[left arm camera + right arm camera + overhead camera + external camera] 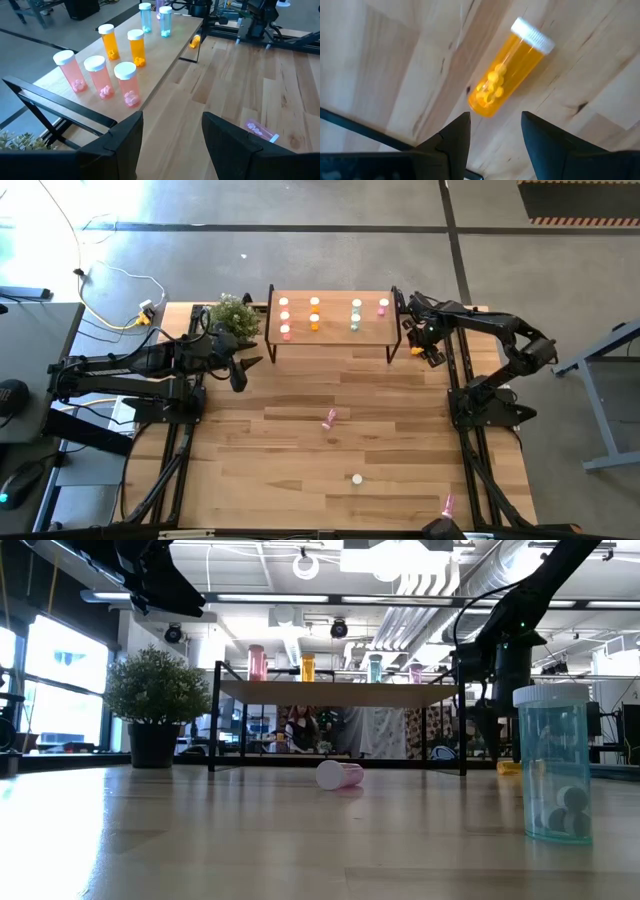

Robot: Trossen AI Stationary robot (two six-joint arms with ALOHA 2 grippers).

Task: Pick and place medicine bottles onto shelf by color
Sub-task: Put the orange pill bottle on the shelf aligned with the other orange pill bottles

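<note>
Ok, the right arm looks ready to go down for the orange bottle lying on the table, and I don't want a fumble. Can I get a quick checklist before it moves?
1. Right gripper open: ok, fingers stand apart with nothing between them.
2. Orange bottle in reach below it: ok, it lies on its side on the table, cap on.
3. Fingers lined up across the bottle: not ok, the bottle lies slanted and ahead of the gap.
4. Space among the orange bottles on the shelf: ok, bare wood shows around them.
5. Left gripper out of the way: ok, it hovers open by the shelf's other end.
</note>
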